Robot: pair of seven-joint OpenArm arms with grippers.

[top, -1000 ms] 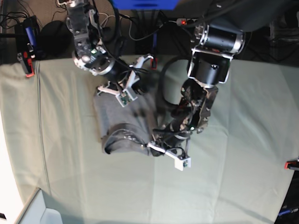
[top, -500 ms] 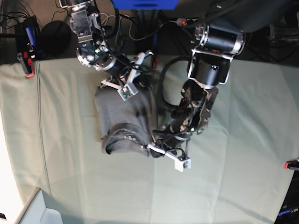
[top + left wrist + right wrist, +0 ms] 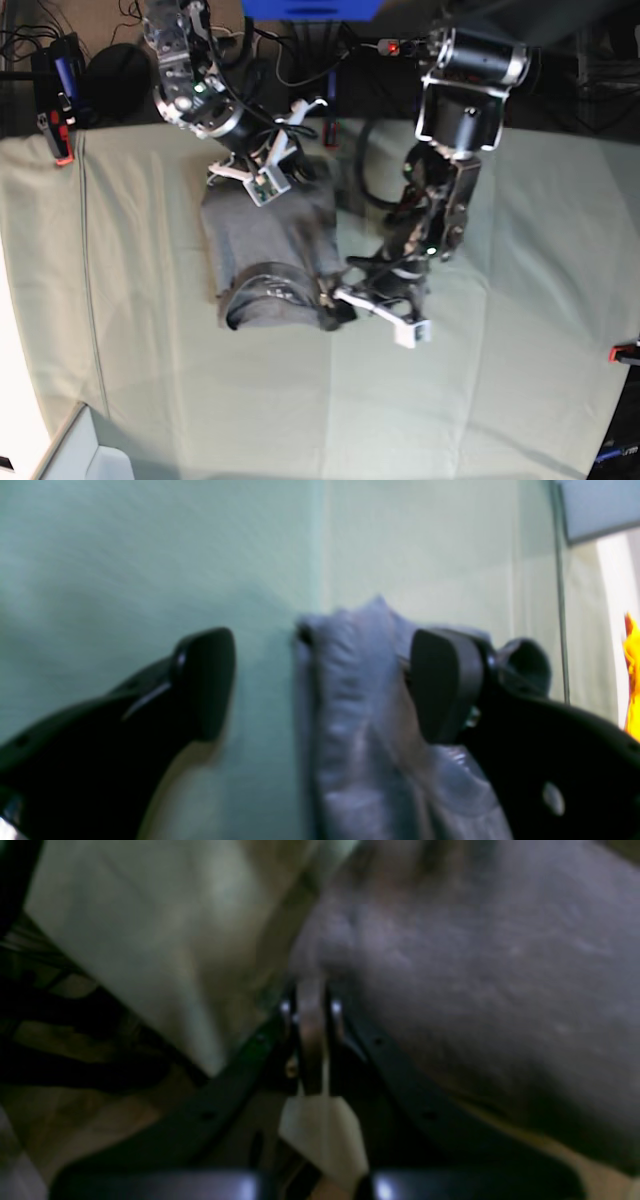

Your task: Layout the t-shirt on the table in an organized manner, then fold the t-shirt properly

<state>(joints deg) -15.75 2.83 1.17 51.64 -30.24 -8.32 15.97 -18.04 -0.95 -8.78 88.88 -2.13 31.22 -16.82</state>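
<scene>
The dark grey t-shirt (image 3: 265, 250) lies folded in a rumpled block left of the table's (image 3: 520, 300) middle. My right gripper (image 3: 262, 182) is at its far edge, shut on a pinch of the grey fabric (image 3: 475, 965); the right wrist view shows the closed gripper (image 3: 310, 995) with cloth between its tips. My left gripper (image 3: 342, 302) stands open at the near right corner. In the left wrist view a fold of the t-shirt (image 3: 350, 705) sits between the spread fingers (image 3: 205, 680) of that gripper (image 3: 325, 680), close against the right-hand one.
Red clamps (image 3: 62, 155) (image 3: 625, 350) hold the pale green cloth at the left and right edges. A pale box (image 3: 85, 450) sits at the near left corner. Cables and dark gear (image 3: 300, 50) crowd the area behind the far edge.
My left gripper has opened and let go of the t-shirt's near right corner, shifting slightly right. My right gripper has pulled the far edge further back, flattening that end.
</scene>
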